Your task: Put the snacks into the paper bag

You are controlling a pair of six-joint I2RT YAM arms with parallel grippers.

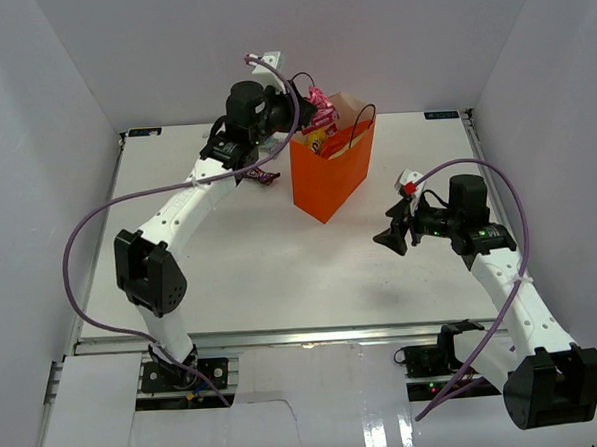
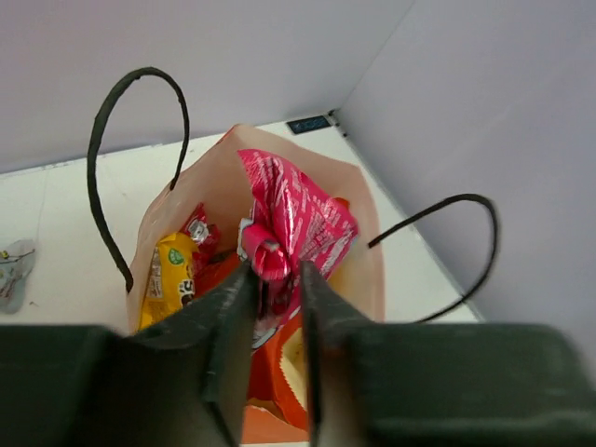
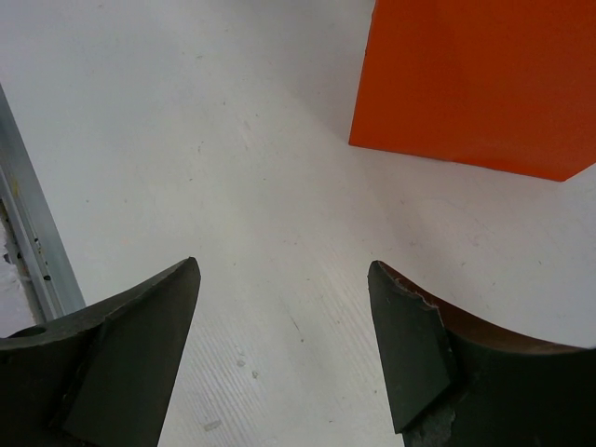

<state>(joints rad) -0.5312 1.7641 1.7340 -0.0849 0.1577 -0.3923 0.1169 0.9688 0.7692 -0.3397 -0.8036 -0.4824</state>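
Observation:
The orange paper bag (image 1: pixel 333 177) stands upright at the back middle of the table. My left gripper (image 1: pixel 303 105) hovers over its open mouth, shut on a pink packet (image 1: pixel 319 106). In the left wrist view the gripper (image 2: pixel 277 277) pinches the packet's crumpled end, and the pink packet (image 2: pixel 296 216) hangs above the bag's pale inside (image 2: pixel 212 179). A yellow packet (image 2: pixel 171 272) and the red chip bag (image 2: pixel 265 349) lie inside. My right gripper (image 1: pixel 391 238) is open and empty, well above the table right of the bag; it also shows in the right wrist view (image 3: pixel 284 279).
A small dark candy bar (image 1: pixel 262 176) lies on the table left of the bag, beside my left arm. A silvery wrapper (image 2: pixel 13 271) lies on the table further left. The bag's black loop handles (image 2: pixel 101 172) stand up. The bag's orange side (image 3: pixel 475 84) is ahead of my right gripper.

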